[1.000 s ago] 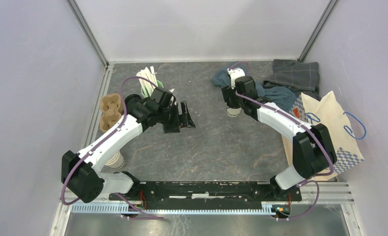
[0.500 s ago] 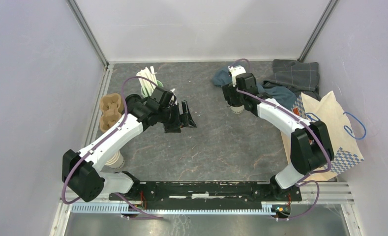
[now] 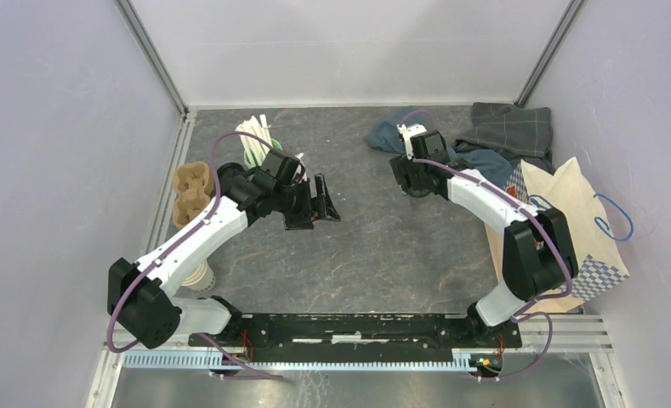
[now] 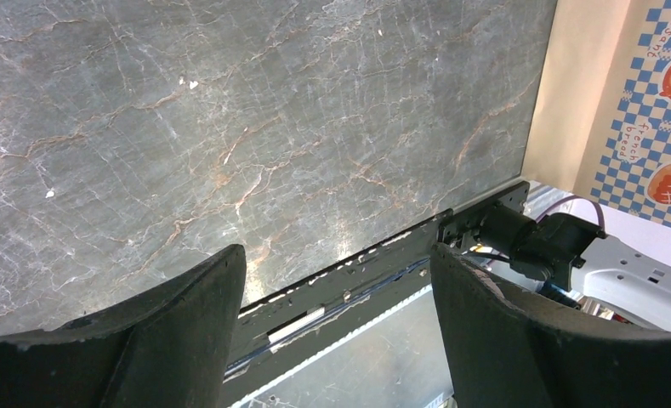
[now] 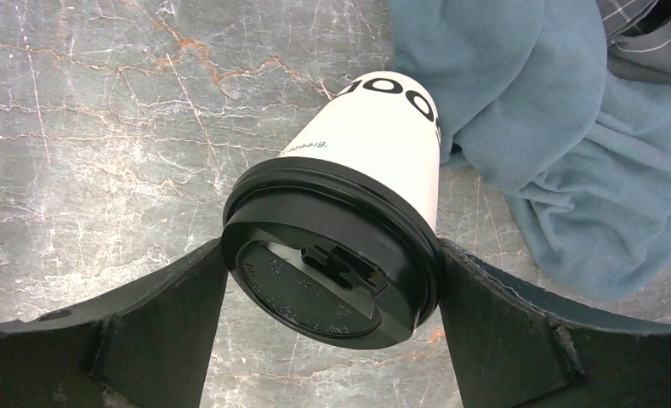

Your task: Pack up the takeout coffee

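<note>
My right gripper point(image 5: 332, 252) stands wide astride the takeout coffee point(image 5: 374, 136), pads at the rim of the lid point(image 5: 315, 293). I cannot tell whether they bear on it. My left gripper point(image 4: 336, 255) is wide and empty.

Risk: clamping the lid alone may pop it off or tip the cup onto the blue cloth point(image 5: 553, 153) at 2 o'clock.

Legible: "Breeze" and a large "OO" on the cup; "french" on the bag point(image 4: 646, 110).

The takeout coffee point(image 5: 383, 136) shows large "OO", and the paper bag point(image 4: 646, 110) reads "french".
</note>
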You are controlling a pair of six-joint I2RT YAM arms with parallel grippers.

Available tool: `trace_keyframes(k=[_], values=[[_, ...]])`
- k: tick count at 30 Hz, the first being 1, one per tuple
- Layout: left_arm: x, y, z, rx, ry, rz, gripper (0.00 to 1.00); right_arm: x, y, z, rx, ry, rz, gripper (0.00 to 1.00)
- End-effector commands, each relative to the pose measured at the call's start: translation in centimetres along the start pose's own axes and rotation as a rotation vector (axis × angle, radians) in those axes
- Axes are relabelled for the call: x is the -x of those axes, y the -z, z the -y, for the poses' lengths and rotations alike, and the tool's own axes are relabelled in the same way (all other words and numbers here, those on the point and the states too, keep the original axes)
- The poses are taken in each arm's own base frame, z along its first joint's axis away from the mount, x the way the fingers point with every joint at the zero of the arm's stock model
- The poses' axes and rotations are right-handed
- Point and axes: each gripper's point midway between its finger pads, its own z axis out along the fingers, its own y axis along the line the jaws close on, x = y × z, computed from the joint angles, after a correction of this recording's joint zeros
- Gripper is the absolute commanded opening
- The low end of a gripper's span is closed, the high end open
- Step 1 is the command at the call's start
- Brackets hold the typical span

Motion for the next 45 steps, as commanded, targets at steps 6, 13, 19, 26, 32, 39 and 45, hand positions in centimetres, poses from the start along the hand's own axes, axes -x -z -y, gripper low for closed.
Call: trace_keyframes(k=[6, 13, 19, 26, 32, 39, 45], values=[[0.7, 1.1, 1.3, -0.051, -0.064, 0.035, 0.86, 2.1, -0.7, 0.2, 0.148, -0.140, -0.015, 0.78], [0.6, 1.0, 1.1, -0.046, -0.064, 0.032, 0.86, 1.2, 0.6, -0.2, 0.295, -0.287, -0.128, 0.77], [0.3, 0.3, 1.1, -0.058, -0.058, 0.015, 0.86, 0.3, 0.9, -0.2, 0.373, -0.321, -0.241, 0.77], [0.5, 0.0, 1.4, -0.070, -0.055, 0.011, 0.86, -1.1, 1.2, -0.3, 0.395, -0.334, -0.376, 0.78], [0.4, -0.5, 1.3, -0.078, -0.048, 0.009, 0.86, -0.5, 1.5, -0.5, 0.416, -0.341, -0.357, 0.78], [3.0, -2.2, 3.2, -0.126, -0.084, 0.046, 0.88, 1.1, 1.6, 0.3, 0.404, -0.315, -0.247, 0.78], [12.2, -5.7, 8.7, -0.220, -0.205, 0.254, 0.88, -0.7, 4.2, -0.2, 0.414, -0.303, -0.151, 0.78]])
